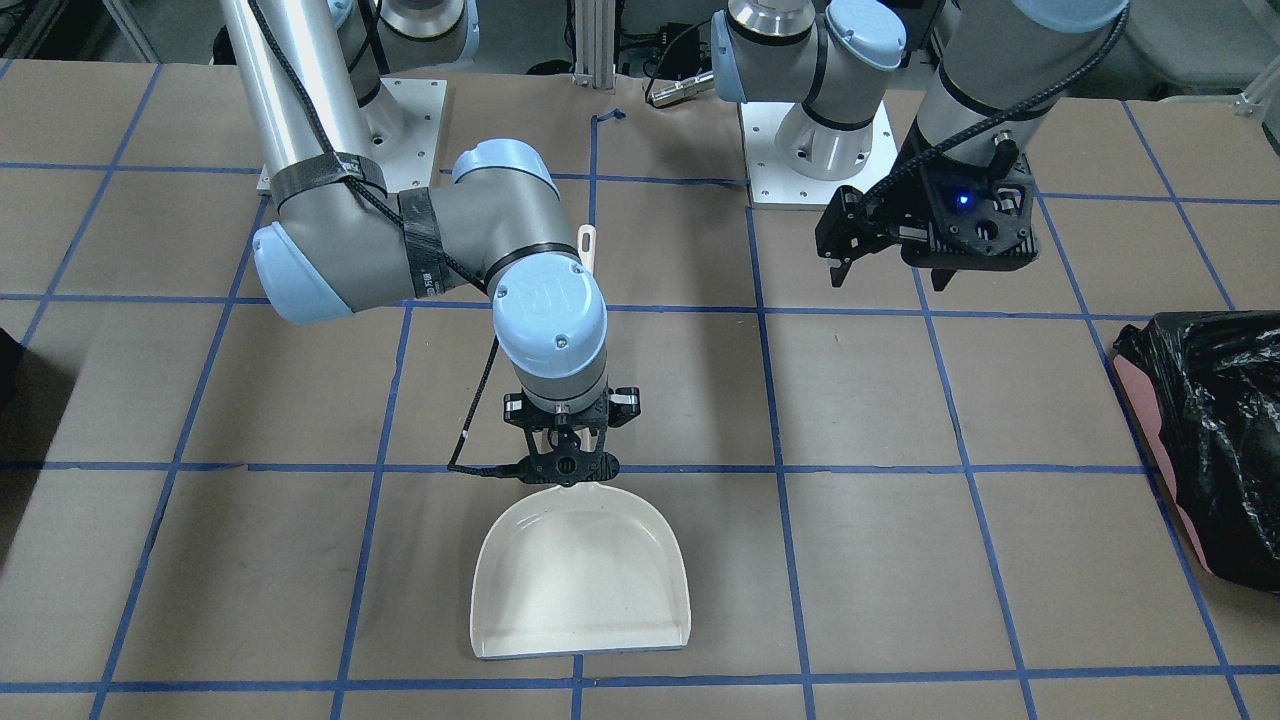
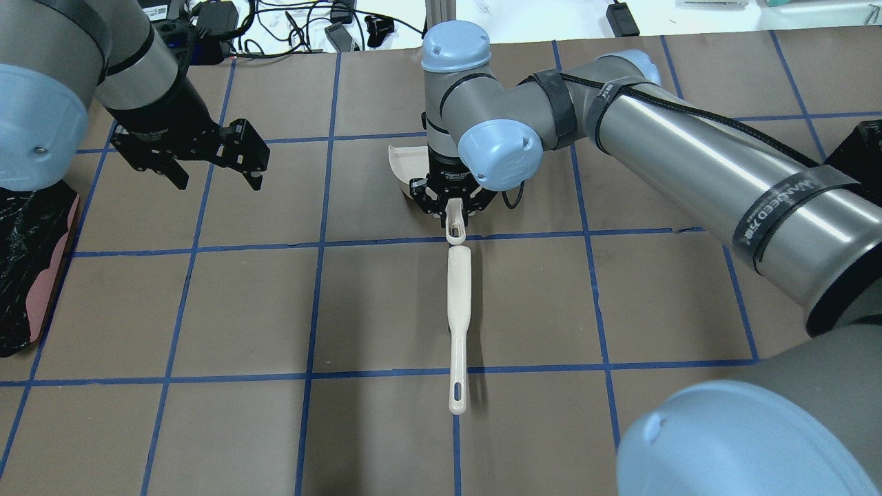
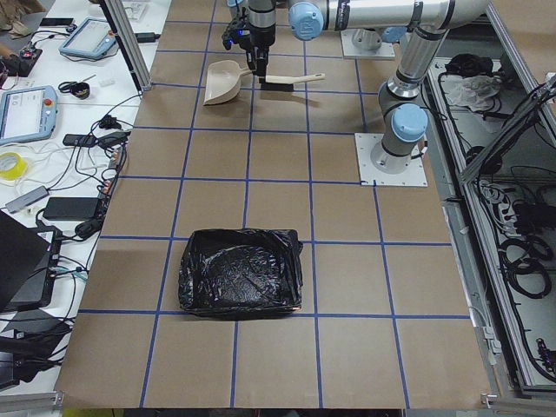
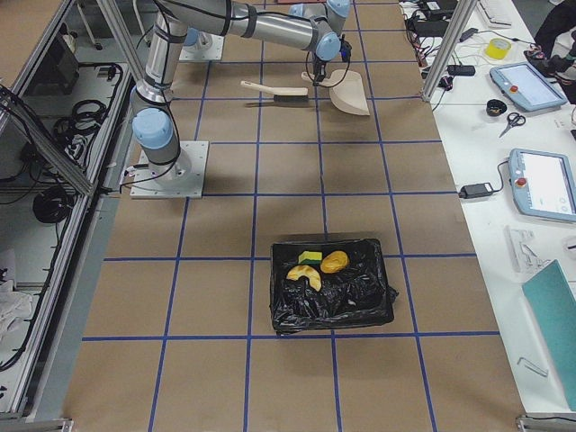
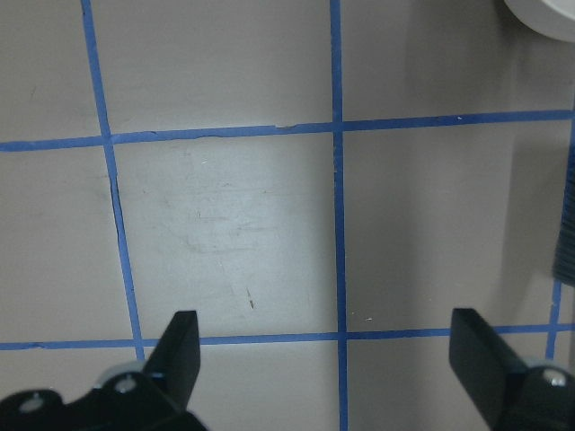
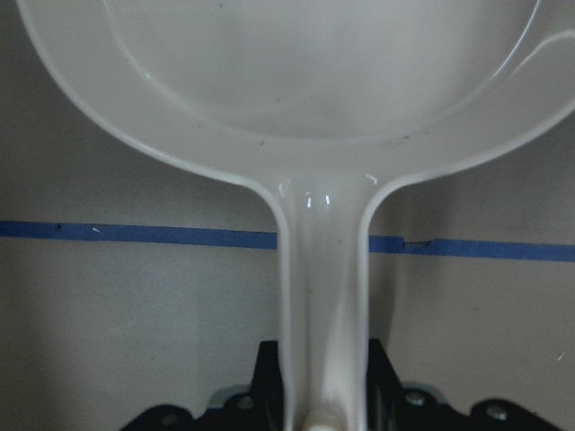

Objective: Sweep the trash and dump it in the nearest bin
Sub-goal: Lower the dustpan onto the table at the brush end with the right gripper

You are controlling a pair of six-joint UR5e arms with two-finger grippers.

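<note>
The trash lies inside the bin (image 4: 360, 292), a black-bagged box on my right: an orange-brown lump (image 4: 335, 262), a pale yellow peel (image 4: 304, 276) and a yellow-green block (image 4: 310, 256). Only black slivers of that bin show elsewhere (image 2: 858, 148) (image 1: 5, 370). My right gripper (image 1: 565, 468) (image 2: 455, 215) is shut on the handle of the cream dustpan (image 1: 580, 580) (image 6: 314, 90), whose pan is empty and held above the table. The cream brush (image 2: 458, 310) lies loose behind it. My left gripper (image 1: 885, 262) (image 2: 219, 180) (image 5: 328, 350) hovers open and empty above bare table.
A pink bin lined with a crinkled black bag (image 1: 1215, 440) (image 2: 31, 262) (image 3: 241, 271) stands at my left table end. Blue tape lines grid the brown tabletop. Arm bases sit at the robot's edge, and cables and tablets lie beyond the far side.
</note>
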